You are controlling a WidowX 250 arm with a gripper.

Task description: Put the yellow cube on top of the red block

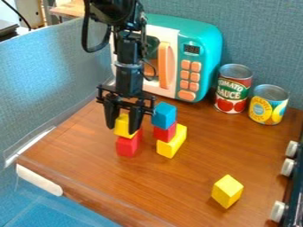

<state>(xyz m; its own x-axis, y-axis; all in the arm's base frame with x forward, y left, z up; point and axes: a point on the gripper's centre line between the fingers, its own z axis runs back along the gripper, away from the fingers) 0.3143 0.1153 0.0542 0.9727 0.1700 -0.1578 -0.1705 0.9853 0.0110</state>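
Note:
The gripper (122, 125) hangs down left of the middle, its fingers on either side of a yellow cube (122, 127) and closed against it. That cube sits over a red block (126, 146) standing on the wooden surface, and no gap shows between the two. Part of the cube's upper side is hidden by the fingers. A second yellow cube (227, 191) lies by itself toward the front right.
Right beside the gripper stands a stack: blue cube (164, 115), red cube (165, 132), yellow block (172, 142). Behind are a teal toy microwave (204, 48), a tomato sauce can (232, 88) and a pineapple can (268, 105). Stove knobs (287, 167) line the right edge.

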